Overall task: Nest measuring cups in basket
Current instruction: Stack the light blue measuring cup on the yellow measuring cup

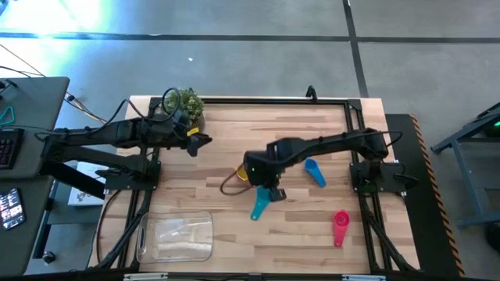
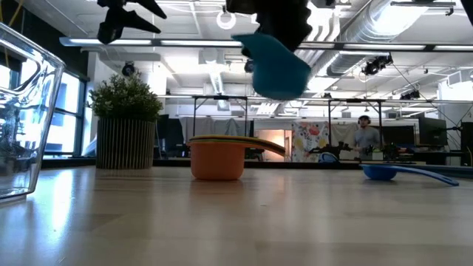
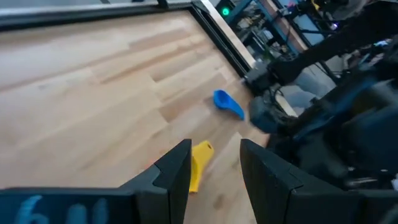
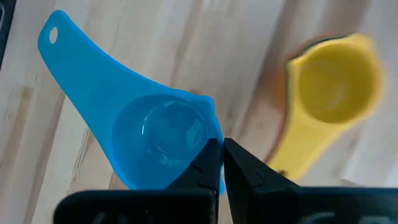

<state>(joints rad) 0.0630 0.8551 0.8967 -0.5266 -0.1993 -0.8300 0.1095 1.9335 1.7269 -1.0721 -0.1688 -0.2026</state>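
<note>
My right gripper (image 1: 272, 191) is over the middle of the table, shut on the light blue measuring cup (image 1: 258, 204), which the low view shows lifted (image 2: 277, 63). The yellow cup (image 4: 336, 87) sits nested in the orange cup (image 2: 218, 161), just left of that gripper. The dark blue cup (image 1: 315, 172) and the red cup (image 1: 341, 226) lie on the table farther right. The clear basket (image 1: 176, 236) stands at the near left. My left gripper (image 3: 214, 146) hovers open at the far left, pointing toward the yellow cup's handle (image 3: 200, 163). My right gripper pinches the light blue cup by its bowl wall (image 4: 213, 127), on the side opposite the handle (image 4: 53, 34). One finger is inside the bowl and one outside. The fingers come from above, pointing down. The cup hangs clear of the table, tilted.
A small potted plant (image 1: 186, 103) stands at the far left edge, right behind my left gripper. A dark frame (image 1: 344, 101) borders the table's far and side edges. Bare wood (image 1: 273, 242) lies between the basket and the red cup.
</note>
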